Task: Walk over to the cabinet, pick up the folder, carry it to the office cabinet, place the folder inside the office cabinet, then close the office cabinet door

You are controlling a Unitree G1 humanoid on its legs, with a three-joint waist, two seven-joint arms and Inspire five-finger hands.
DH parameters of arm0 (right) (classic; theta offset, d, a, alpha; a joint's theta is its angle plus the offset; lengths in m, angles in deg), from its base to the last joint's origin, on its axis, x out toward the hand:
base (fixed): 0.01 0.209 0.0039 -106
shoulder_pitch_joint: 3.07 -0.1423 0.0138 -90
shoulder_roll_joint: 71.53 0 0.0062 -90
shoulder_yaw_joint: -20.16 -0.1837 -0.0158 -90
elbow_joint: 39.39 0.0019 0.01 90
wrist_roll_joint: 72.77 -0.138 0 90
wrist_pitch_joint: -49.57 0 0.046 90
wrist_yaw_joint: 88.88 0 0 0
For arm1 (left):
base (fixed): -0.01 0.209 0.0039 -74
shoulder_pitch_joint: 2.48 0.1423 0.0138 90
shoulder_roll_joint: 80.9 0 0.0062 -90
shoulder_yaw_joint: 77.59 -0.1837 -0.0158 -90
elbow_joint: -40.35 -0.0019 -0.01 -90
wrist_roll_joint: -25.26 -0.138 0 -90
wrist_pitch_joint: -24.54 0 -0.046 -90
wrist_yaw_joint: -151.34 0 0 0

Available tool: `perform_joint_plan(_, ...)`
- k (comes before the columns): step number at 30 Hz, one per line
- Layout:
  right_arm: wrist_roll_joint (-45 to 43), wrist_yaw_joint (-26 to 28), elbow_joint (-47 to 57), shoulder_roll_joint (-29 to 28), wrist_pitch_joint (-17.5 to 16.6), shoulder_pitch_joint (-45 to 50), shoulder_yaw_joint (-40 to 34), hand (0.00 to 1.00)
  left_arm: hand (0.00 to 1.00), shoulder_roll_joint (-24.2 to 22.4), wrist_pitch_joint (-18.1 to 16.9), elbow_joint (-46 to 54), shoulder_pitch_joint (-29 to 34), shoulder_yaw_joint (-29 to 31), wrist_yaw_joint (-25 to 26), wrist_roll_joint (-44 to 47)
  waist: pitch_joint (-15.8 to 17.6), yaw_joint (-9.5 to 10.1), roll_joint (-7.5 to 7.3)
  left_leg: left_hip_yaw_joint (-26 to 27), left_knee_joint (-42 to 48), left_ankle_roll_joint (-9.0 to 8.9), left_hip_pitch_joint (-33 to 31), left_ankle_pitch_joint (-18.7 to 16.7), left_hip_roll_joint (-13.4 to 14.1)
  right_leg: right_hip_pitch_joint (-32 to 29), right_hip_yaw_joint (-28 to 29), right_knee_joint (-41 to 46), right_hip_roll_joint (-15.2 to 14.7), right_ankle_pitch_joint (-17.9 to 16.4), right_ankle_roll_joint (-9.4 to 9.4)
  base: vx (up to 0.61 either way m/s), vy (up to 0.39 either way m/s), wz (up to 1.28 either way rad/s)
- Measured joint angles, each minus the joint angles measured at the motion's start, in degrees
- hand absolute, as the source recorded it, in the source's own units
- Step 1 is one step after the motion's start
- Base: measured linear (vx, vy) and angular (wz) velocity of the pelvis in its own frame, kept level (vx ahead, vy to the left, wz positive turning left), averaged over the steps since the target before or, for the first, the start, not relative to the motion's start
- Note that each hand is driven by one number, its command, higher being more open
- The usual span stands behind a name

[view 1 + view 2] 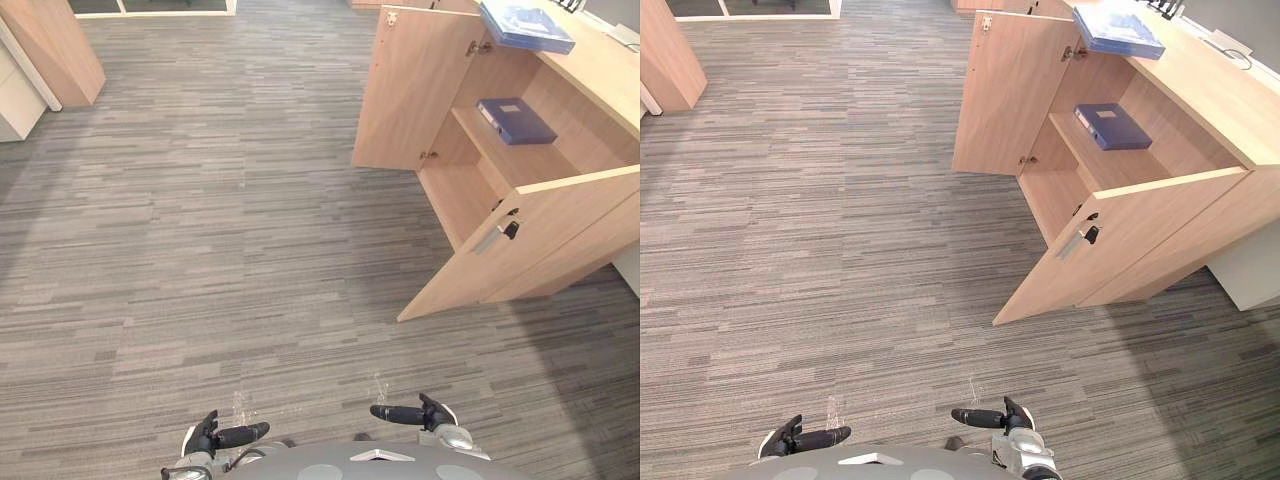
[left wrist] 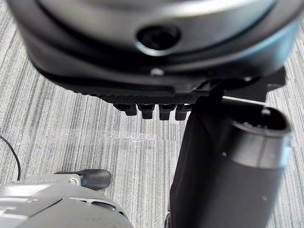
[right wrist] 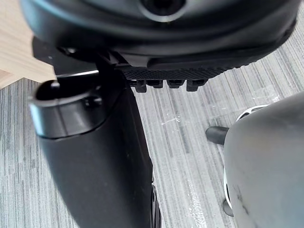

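A light wooden office cabinet (image 1: 600, 70) stands at two o'clock in the head views, on a grey striped carpet floor (image 1: 230, 250). Both of its doors are swung wide open. The far door (image 1: 412, 90) is at one o'clock. The near door (image 1: 530, 250) is at three o'clock and carries a silver bar handle (image 1: 490, 238).

Inside the cabinet, a dark blue rectangular folder (image 1: 515, 120) lies flat on the upper shelf (image 1: 535, 165). A lighter blue flat folder (image 1: 527, 27) lies on the cabinet's top, at the front edge above the open compartment. A second tall wooden cabinet (image 1: 60, 50) stands at eleven o'clock, far across the floor.

The left hand (image 1: 228, 436) is at seven o'clock and the right hand (image 1: 402, 414) at five o'clock, both low in the view and well apart from the office cabinet. Each hand has its fingers straight and side by side, pointing down toward the floor. Neither holds or touches anything, and both hang over bare carpet. In the left wrist view, the row of fingertips (image 2: 152, 111) and the thick dark thumb (image 2: 228, 161) show with only carpet past them.
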Motion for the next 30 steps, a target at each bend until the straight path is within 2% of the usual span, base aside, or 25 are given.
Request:
perform_joint_plan(16, 0.0, 0.0, 0.0, -0.1, 0.0, 0.0, -0.1, 1.00, 1.00, 0.0, 0.0, 0.0, 0.0, 0.0, 0.1, 0.1, 0.0, 0.00, -0.06, -0.3, 0.1, -0.05, 0.0, 0.0, -0.3, 0.1, -0.6, -0.2, -0.3, 0.0, 0.01, 0.00, 0.000, 0.01)
perform_joint_plan(18, 0.0, 0.0, 0.1, -0.1, 0.0, 0.0, -0.1, 1.00, 1.00, 0.0, 0.0, 0.0, 0.0, 0.1, 0.1, 0.6, 0.2, 0.00, -0.14, -0.6, 0.2, -0.05, -0.1, 0.0, -0.4, 0.2, -1.1, -0.2, -0.4, 0.0, 0.01, -0.01, -0.002, 0.11)
perform_joint_plan(19, -0.1, 0.0, 0.0, -0.2, 0.0, 0.0, 0.0, 1.00, 1.00, 0.2, -0.1, 0.1, -0.1, 0.3, 0.2, 1.2, 0.3, -0.01, -0.61, -0.8, 2.6, -0.19, -1.8, -1.1, -0.3, 0.0, -1.4, 0.1, -0.6, -0.3, -0.34, -0.02, -0.023, 0.21)
perform_joint_plan(20, -0.3, 0.1, 0.0, -0.4, 0.0, -0.1, 0.1, 1.00, 1.00, 0.4, -0.2, 0.6, -0.5, 0.3, 0.5, 2.6, 1.0, 0.02, -0.81, -1.1, 11.3, -0.30, -6.3, -5.3, 0.5, -0.1, -2.3, 0.1, -0.6, -1.3, -1.03, -0.05, -0.050, 0.25)
perform_joint_plan(22, -1.2, 0.1, 0.1, -0.1, 0.0, -0.4, 0.1, 1.00, 1.00, -0.2, -0.2, 1.1, -0.7, 1.2, 0.8, 5.2, 2.2, 0.09, -0.01, -0.2, 23.6, -2.36, -11.8, -9.3, 2.8, 0.0, -3.1, 0.7, 0.1, -2.6, -1.62, -0.08, -0.037, 0.28)
perform_joint_plan(23, -1.4, 0.0, 0.0, 0.4, 0.0, -0.5, 0.4, 1.00, 1.00, -0.9, -0.4, 2.8, -0.9, 2.7, 0.8, 7.9, 2.8, 0.31, 0.30, 1.2, 34.6, -3.06, -16.8, -9.5, 4.8, 0.1, -3.9, 1.5, 0.4, -3.3, -1.99, -0.09, -0.002, 0.41)
perform_joint_plan(24, -2.5, 0.0, 0.0, 1.1, 0.0, -0.5, 1.2, 1.00, 1.00, -1.6, -0.6, 4.8, -1.1, 3.0, 0.8, 10.0, 3.4, 0.43, 1.03, 2.1, 44.3, -3.24, -20.7, -7.5, 6.9, 1.7, -4.7, 1.5, 0.7, -3.8, -2.08, -0.07, 0.011, 0.34)
perform_joint_plan(25, -2.7, 0.0, 0.0, 1.3, 0.0, -0.5, 1.3, 1.00, 1.00, -1.9, -0.7, 5.5, -1.0, 3.1, 0.8, 11.0, 3.8, 0.56, 1.18, 2.6, 48.4, -3.64, -22.3, -5.5, 7.7, 2.8, -4.8, 1.5, 0.6, -4.1, -2.15, 0.03, 0.042, 0.18)
perform_joint_plan(26, -2.7, -0.2, 0.0, 1.5, 0.0, -0.3, 2.2, 1.00, 1.00, -1.7, -1.1, 7.2, -0.5, 3.1, 0.8, 13.3, 4.4, 0.93, 1.05, 4.2, 55.2, -2.31, -25.3, -4.2, 9.5, 4.4, -4.7, 1.5, -0.3, -4.7, -2.19, 0.11, 0.091, -0.05)
perform_joint_plan(27, -2.7, -0.3, 0.0, 1.7, 0.1, -0.2, 2.2, 1.00, 1.00, -1.9, -1.2, 8.5, 0.1, 2.7, 0.8, 14.9, 4.5, 1.30, 1.19, 5.6, 56.4, -1.45, -26.6, -6.5, 10.8, 5.1, -4.1, 1.9, -1.2, -5.0, -2.04, 0.17, 0.134, -0.21)
perform_joint_plan(28, -2.7, -0.3, 0.1, 2.0, 0.3, -0.3, 2.2, 1.00, 1.00, -1.9, -1.3, 9.9, 1.1, 1.6, 0.5, 17.2, 4.3, 1.84, 0.78, 6.2, 53.7, -1.43, -28.2, -8.4, 12.0, 5.0, -3.5, 2.8, -2.7, -5.8, -1.20, 0.17, 0.129, -0.25)
perform_joint_plan(29, -2.7, -0.3, 0.1, 2.1, 0.7, -0.3, 2.1, 1.00, 1.00, -1.9, -1.3, 10.6, 1.1, 1.3, 0.4, 18.3, 4.4, 1.91, 0.79, 6.2, 50.9, -1.42, -28.8, -8.6, 12.3, 4.9, -3.0, 3.1, -3.6, -6.1, -0.78, 0.21, 0.177, -0.30)
perform_joint_plan(30, -2.8, -0.3, 0.1, 2.2, 1.0, -0.4, 2.2, 1.00, 1.00, -2.2, -1.4, 11.7, 2.3, 1.0, 0.2, 19.4, 4.6, 1.88, 0.92, 5.1, 42.5, -1.85, -29.5, -8.1, 12.1, 5.0, -2.2, 3.9, -5.4, -6.9, 0.37, 0.25, 0.259, -0.33)
